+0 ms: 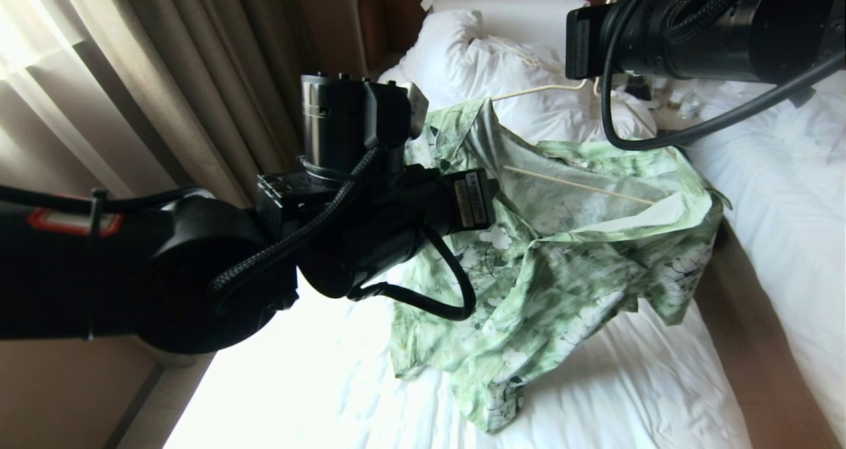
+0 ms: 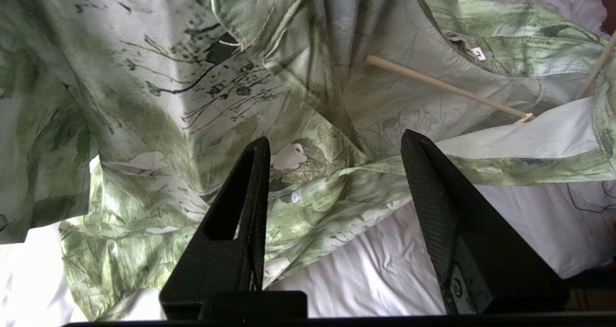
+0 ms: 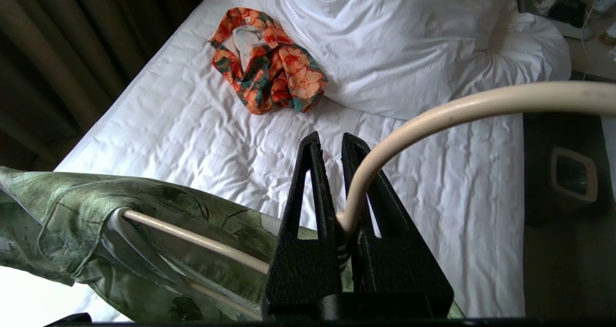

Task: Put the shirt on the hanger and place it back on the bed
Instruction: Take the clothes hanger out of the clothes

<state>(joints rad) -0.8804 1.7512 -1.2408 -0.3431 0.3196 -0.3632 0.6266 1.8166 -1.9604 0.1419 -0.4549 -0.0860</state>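
A: Shirt (image 1: 562, 250) – where's it at?
B: Hanging off the hanger (image 1: 581, 184), held up over the bed (image 1: 628, 396). Lower hem drapes down onto the white sheet. One hanger rod shows across the open neck; fabric's bunched and uneven, w/ one side sagging lower.
A: Pincers?
B: Right pincer (image 3: 337, 149) is pressed together, pinching the hanger at the base of its hook, just above the collar. Left pincer (image 2: 337, 149) is spread wide, nothing between the fingers, pointing at the shirt front near the placket; not touching the cloth as far as I can see.
A: What's around / in the way?
B: Left arm (image 1: 198, 264) crosses in front of the head view & hides the shirt's left edge. Right arm (image 1: 714, 26) blocks the top right corner. Big white pillow (image 1: 476, 59) by the dark headboard (image 1: 396, 19), curtains (image 1: 132, 72) on the left, 2nd white bed (image 1: 786, 191) on the right. Orange floral garment (image 3: 269, 57) lies crumpled on the sheet next to the pillow.
A: Any writing?
B: Small white tag (image 2: 479, 53) inside the collar, sticker (image 1: 472, 198) on the left arm's wrist – can't read either.
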